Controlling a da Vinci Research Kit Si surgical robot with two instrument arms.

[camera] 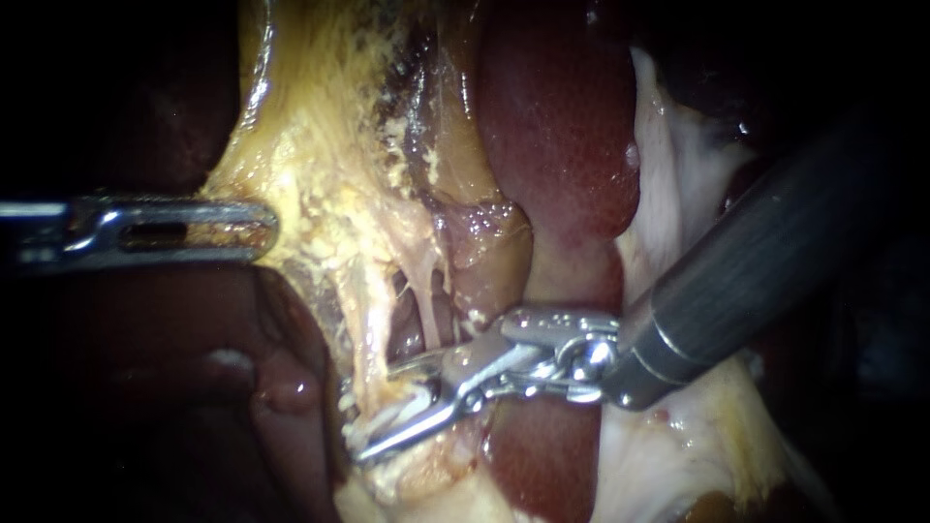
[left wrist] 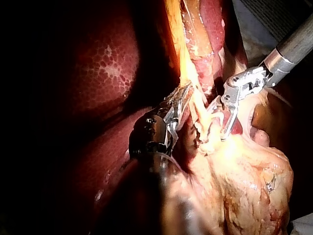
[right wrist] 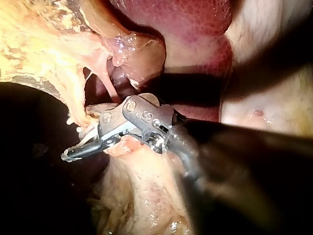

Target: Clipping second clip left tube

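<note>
Yellow tissue (camera: 320,184): we're gripping it w/ our left instrument (camera: 263,230) to show the tube (camera: 366,339). Our right instrument (camera: 378,412) is gaping round it.

Left tube (camera: 371,334), thin pale-yellow strand, stretched taut, near upright, lower end whitish

2 instruments were counted in the endoscope view: 1 left instrument (camera: 263,230) & 1 right instrument (camera: 380,412). Both were also counted in the left wrist view, but only 1, the right, in the right wrist view. 2 thin pale tubes (camera: 429,310) were made out side by side, 1 liver (camera: 562,126) and 1 sheet of yellow fatty tissue (camera: 320,145) were noted, and the no. of clips couldn't be told.
</note>
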